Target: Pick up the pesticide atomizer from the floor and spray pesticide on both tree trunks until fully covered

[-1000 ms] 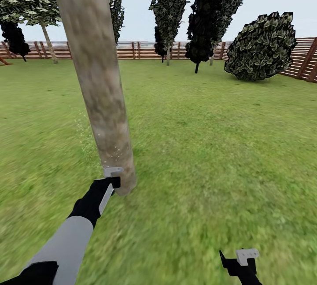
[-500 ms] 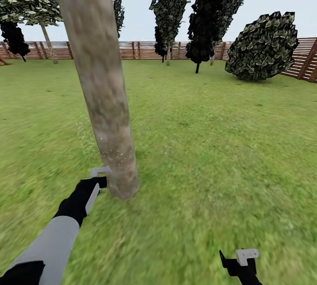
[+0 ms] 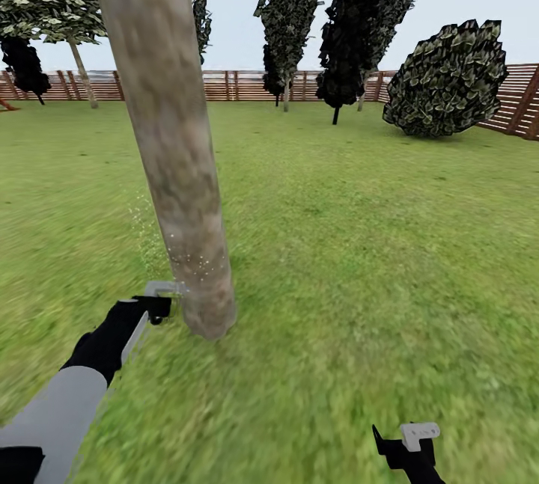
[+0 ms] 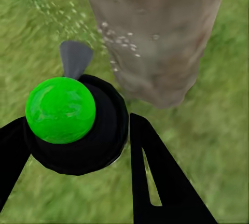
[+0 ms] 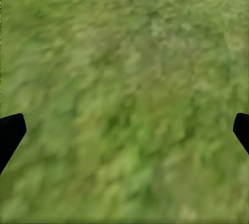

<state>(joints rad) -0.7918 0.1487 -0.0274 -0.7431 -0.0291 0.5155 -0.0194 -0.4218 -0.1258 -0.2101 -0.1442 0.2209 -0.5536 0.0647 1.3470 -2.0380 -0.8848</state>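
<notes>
Left wrist view: our left gripper [image 4: 78,146] is clamped on the pesticide atomizer [image 4: 72,123], its green-capped body aimed near the tree trunk [image 4: 155,32] base. Pesticide [image 4: 116,45] specks sit low only. Risk: nozzle points off-trunk, spray hits grass. Right gripper [image 5: 124,125] spread apart, idle over the lawn.

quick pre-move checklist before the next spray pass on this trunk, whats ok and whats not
1. Atomizer held in the left gripper: ok, fingers on both sides of it.
2. Nozzle faces the tree trunk: not ok, it points past the left edge, over grass.
3. Pesticide on the trunk: ok, pale specks low down.
4. Trunk fully covered: not ok, upper bark looks bare.
5. Trunk's far side: cannot tell, hidden.
6. Right gripper out of the way: ok, open over grass.
</notes>
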